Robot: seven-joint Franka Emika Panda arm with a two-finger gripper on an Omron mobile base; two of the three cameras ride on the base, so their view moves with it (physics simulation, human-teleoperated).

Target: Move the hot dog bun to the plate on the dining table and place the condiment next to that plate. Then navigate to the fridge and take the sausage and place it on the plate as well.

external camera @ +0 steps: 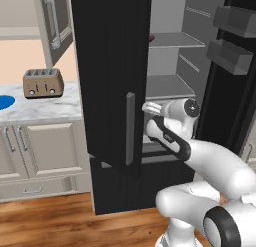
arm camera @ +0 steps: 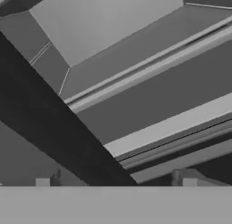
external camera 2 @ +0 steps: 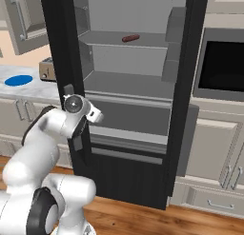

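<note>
Fridge, tall and black with pale grey interior, stands open in front of the robot; its left door with a long grey vertical handle swings toward the left base camera, its right door carries grey bins. Grey shelves and a lower drawer front run across the inside. White robot arm with dark joints reaches to the left door's edge at lower-shelf height. Two-finger gripper sits just beside that dark door edge, which crosses the hand view diagonally between the two small tips; the tips stand wide apart with nothing clasped between them, released. Whether a tip touches the door edge cannot be told.

Black built-in oven sits right of the fridge above beige cabinets. Marble wall counter lies left of the fridge, with a brown-beige toaster on it and a plain bright-blue plate near the edge of view.

Sausage, thin dark reddish-brown cylinder, lies on the upper fridge shelf, lengthwise along it, well above the gripper; in the left base view just its end peeks past the door.
</note>
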